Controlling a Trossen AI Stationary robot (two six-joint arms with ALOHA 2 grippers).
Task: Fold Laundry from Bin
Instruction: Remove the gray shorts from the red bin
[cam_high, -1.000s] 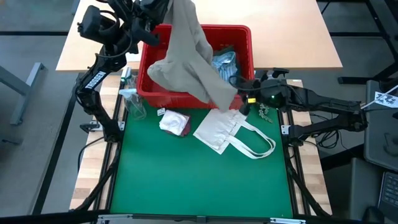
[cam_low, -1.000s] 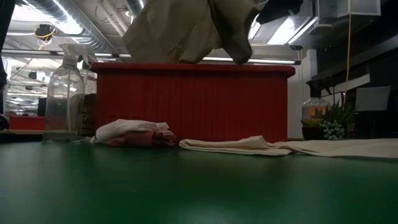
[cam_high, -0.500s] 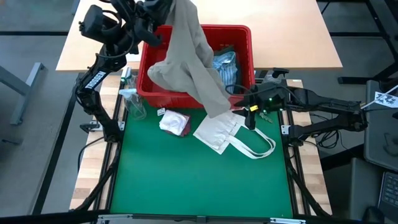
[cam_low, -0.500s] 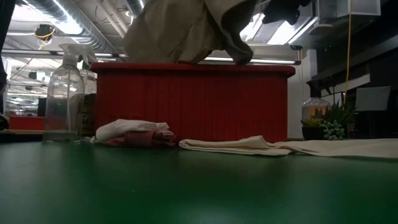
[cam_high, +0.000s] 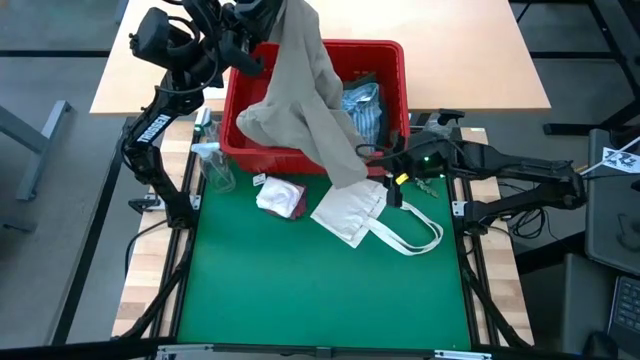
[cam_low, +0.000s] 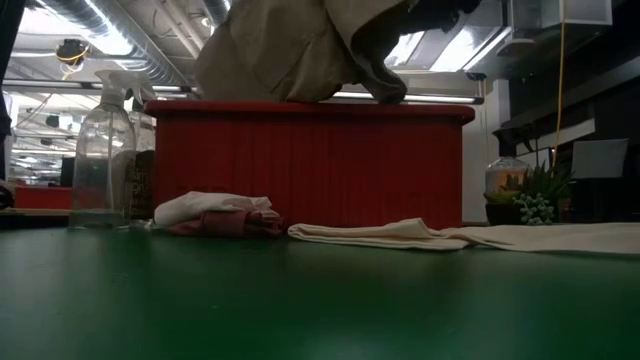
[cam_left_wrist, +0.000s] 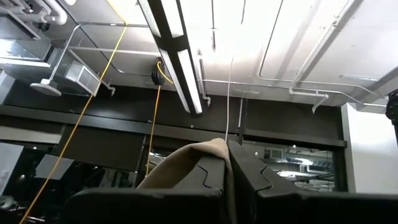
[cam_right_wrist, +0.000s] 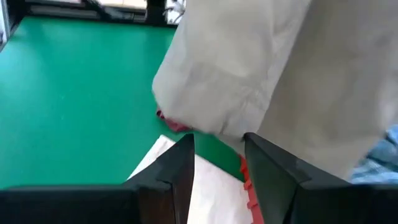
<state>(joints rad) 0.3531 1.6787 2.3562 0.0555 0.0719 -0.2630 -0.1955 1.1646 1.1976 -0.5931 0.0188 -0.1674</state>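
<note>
Lab, exposed ducts (cam_low: 110, 45), strip lights (cam_left_wrist: 177, 53)

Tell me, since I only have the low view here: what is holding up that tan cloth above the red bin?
Observer: The left gripper, shut on the tan garment, holds it high over the bin.
Operator: Where is the other arm?
Observer: The right gripper is open at the garment's hanging lower end, near the bin's front right corner; the cloth is not between its fingers yet.
Operator: Anything left in the bin?
Observer: Yes, a blue-white striped shirt lies inside on the right.
</note>
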